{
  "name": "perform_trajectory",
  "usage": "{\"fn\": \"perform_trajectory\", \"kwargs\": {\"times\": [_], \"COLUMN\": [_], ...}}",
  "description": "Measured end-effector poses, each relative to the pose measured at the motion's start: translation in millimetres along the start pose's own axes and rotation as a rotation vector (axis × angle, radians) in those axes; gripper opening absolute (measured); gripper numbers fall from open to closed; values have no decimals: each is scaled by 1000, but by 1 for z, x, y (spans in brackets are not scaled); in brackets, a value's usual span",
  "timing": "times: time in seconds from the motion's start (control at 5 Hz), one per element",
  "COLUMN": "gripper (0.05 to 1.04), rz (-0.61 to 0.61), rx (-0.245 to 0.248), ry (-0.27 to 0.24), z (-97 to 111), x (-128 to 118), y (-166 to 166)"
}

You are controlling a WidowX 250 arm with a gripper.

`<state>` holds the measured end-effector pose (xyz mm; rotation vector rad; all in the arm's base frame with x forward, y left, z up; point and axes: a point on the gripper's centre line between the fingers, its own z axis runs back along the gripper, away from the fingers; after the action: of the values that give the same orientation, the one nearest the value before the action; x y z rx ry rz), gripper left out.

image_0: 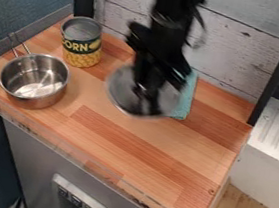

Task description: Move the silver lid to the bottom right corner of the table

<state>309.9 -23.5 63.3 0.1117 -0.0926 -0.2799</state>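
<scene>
The black gripper (145, 93) hangs down from the top edge, over the middle of the silver lid (121, 93), and is blurred. It hides the lid's centre and its knob, so their contact cannot be made out. The round lid is near the back middle of the wooden table (154, 152), right of the corn can and overlapping a teal cloth in this view. Whether the lid rests flat or is raised a little, I cannot tell.
A silver pot (35, 77) with its handle toward the back stands at the left. The corn can (81, 45) stands upright behind it. The teal cloth (185, 99) lies at the back, right of the lid. A low clear rail (90, 166) runs along the front edge.
</scene>
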Motion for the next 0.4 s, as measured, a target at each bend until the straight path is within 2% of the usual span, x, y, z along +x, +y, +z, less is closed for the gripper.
{"fn": "perform_trajectory", "kwargs": {"times": [0.2, 0.4], "gripper": [281, 281], "rz": [-32, -108], "rx": [-28, -53], "ry": [25, 81], "z": [-14, -34], "x": [-10, -28], "y": [-21, -45]}}
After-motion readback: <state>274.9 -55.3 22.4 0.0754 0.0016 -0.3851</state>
